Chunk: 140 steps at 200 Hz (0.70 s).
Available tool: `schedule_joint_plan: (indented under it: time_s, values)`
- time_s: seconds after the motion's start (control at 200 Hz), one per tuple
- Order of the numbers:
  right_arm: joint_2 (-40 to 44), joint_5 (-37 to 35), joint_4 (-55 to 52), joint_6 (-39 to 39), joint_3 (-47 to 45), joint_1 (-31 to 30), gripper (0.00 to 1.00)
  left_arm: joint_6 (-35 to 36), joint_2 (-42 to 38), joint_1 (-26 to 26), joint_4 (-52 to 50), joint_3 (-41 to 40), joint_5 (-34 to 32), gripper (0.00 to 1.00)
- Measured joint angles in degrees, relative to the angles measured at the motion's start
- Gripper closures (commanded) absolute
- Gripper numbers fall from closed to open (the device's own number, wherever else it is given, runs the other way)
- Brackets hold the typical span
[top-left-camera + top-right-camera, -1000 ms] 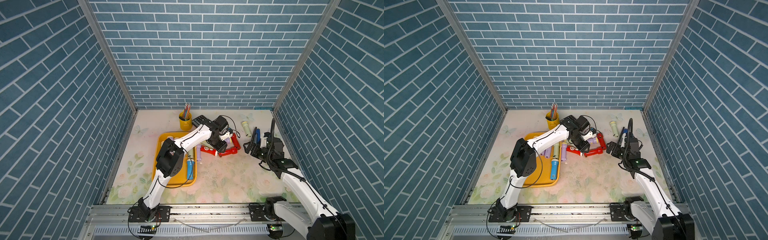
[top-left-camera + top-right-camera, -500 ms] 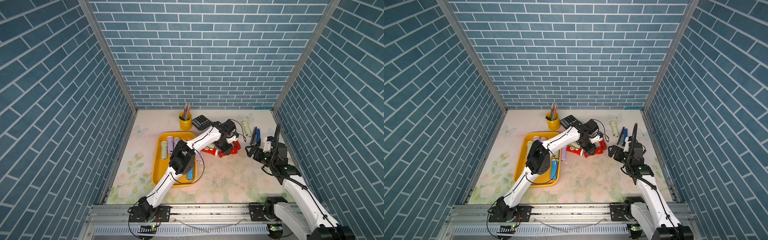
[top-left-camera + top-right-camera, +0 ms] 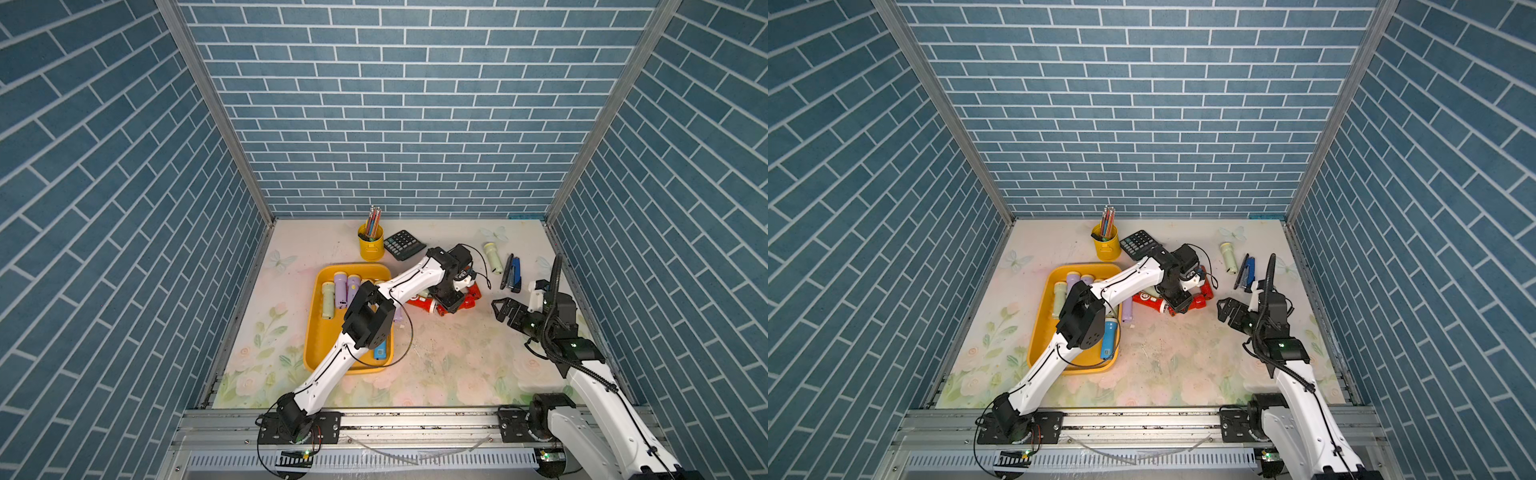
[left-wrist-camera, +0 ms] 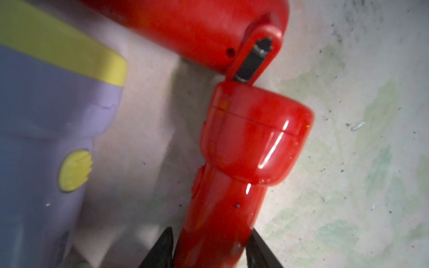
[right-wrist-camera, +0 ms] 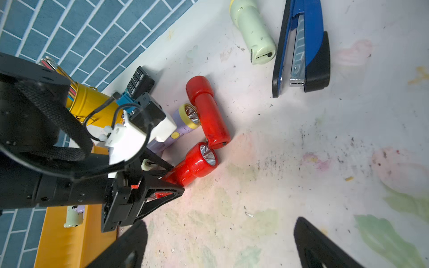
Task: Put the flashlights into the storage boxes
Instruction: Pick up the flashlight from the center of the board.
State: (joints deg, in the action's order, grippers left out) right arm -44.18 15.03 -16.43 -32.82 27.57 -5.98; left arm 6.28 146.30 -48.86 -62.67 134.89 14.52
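**Left pincer (image 4: 210, 241) clamps red flashlight (image 4: 243, 139)**

We place the tray (image 3: 324, 332) at nine o'clock from that grip in a top view, our right pincer (image 3: 498, 311) wide and empty at three o'clock. The flashlight lies on the table (image 3: 436, 353), head pointing away from the jaws.

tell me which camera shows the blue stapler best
The right wrist view: the stapler is large and sharp there, with its blue top, black base and metal channel plain, lying beside a pale green flashlight. In both top views it is only a small dark sliver. The left wrist view does not show it.
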Motion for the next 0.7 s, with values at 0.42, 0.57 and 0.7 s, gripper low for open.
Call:
schedule_joint_plan:
  time_s: [0.42,0.57,0.7]
  values:
    - [0.7,1.5,-1.2,0.3,0.0,0.0,0.04,-0.2,-0.9,-0.5,0.9,-1.7,-1.8,0.66]
    - [1.4,3.0,-1.1,0.3,0.0,0.0,0.01,-1.1,-4.2,-0.5,1.1,-4.4,-1.4,0.66]
    - [2.0,4.9,-0.8,0.3,0.0,0.0,0.01,-2.1,-11.6,-0.5,2.0,-9.2,-0.2,0.66]
